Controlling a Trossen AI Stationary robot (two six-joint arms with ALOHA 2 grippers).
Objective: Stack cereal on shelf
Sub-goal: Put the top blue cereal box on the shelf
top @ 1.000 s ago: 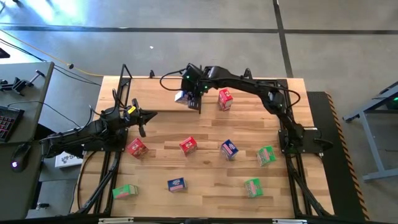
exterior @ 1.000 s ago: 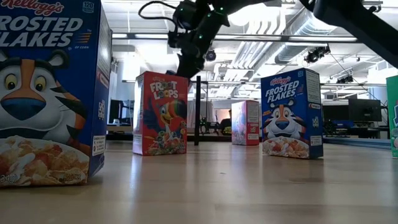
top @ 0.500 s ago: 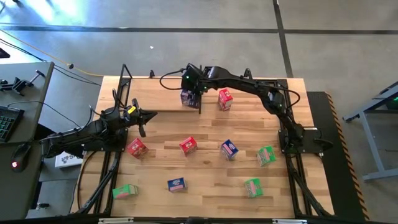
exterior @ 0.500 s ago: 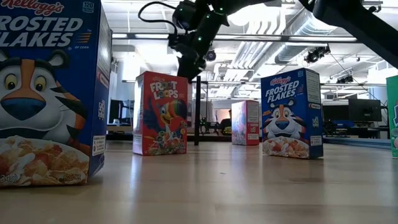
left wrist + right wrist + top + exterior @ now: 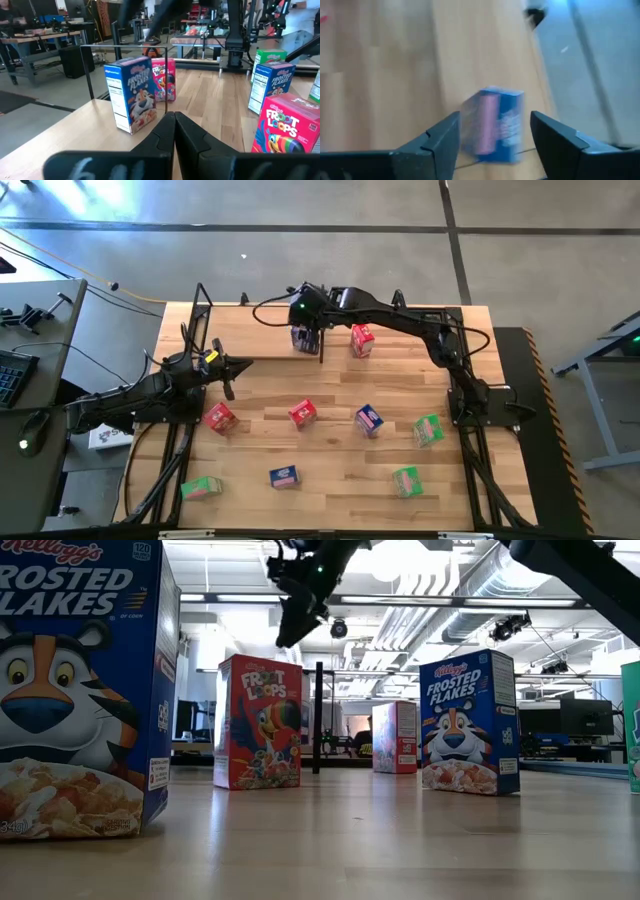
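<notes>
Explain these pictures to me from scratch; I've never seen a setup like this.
Two dark robot arms work at a wooden table. One picture looks straight down, one sits at table height, and one camera rides on each wrist. Small cereal boxes in red, blue and green are scattered over the wood. The right hand is at the far edge, fingers open, above a blue box standing by a black upright divider; it holds nothing. A red box stands beyond that divider. The left hand waits shut and empty at its side.
</notes>
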